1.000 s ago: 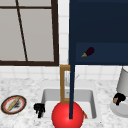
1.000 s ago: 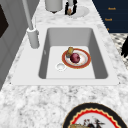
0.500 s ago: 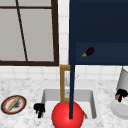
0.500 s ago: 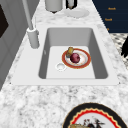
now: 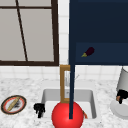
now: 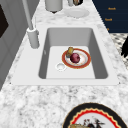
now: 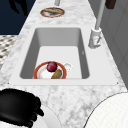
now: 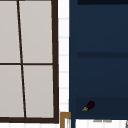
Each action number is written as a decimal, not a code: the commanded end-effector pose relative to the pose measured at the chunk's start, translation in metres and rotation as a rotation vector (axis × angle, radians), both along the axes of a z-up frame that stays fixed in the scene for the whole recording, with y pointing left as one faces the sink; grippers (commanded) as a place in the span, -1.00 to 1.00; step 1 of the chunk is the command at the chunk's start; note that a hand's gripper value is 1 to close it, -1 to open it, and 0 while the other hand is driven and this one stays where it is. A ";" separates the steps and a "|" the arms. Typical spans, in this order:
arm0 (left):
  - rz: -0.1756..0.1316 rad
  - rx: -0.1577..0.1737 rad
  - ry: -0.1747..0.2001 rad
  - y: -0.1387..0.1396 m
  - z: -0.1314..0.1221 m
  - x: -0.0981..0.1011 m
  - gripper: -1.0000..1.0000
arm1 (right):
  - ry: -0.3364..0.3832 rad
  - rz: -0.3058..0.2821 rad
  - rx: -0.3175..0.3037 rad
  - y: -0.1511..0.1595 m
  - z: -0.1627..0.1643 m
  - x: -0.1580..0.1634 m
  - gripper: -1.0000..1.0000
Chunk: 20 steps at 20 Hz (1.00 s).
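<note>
Front view, left to right: patterned plate (image 5: 13,104) with a stick-like item on the counter, then left hand (image 5: 39,109) hovering at the sink's left rim, fingers curled down, holding nothing visible. Sink (image 5: 47,95) sits mid-frame with a faucet (image 5: 65,82) behind it. Red ball (image 5: 67,115) blocks the sink front; a dark blue cabinet door edge (image 5: 72,75) runs down across it. Eggplant (image 5: 88,52) lies on the lower shelf of the open blue cabinet (image 5: 100,30), also seen in the upper view (image 8: 89,105). Far right, right hand (image 5: 122,95) is clamped on a small orange-brown item, too small to identify, just above a white plate (image 5: 120,110), beside a grey canister (image 5: 124,80).

Left side view: sink holds an orange-rimmed plate (image 6: 76,58) with a dark red round fruit (image 6: 74,57) and a brownish piece (image 6: 70,51) on it, drain (image 6: 60,66) just beside.

Right side view: right hand (image 7: 18,107) sits low left over the white plate (image 7: 51,120), fingers curled round the orange bit; left hand (image 7: 18,6) shows top left, near the patterned plate (image 7: 52,12).
</note>
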<state>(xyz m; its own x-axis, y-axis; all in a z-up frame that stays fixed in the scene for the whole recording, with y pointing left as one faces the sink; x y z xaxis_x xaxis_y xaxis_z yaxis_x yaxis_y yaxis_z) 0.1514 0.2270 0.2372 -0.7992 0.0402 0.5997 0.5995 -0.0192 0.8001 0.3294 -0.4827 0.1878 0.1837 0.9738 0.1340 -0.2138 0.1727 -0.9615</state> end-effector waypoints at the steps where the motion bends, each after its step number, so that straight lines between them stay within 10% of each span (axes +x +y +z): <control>1: 0.000 0.000 0.000 0.000 0.000 0.000 0.00 | -0.012 0.023 -0.124 0.007 0.001 -0.016 1.00; 20: 0.000 0.000 0.000 0.000 0.000 0.000 0.00 | 0.021 0.024 -0.247 0.064 0.087 -0.068 1.00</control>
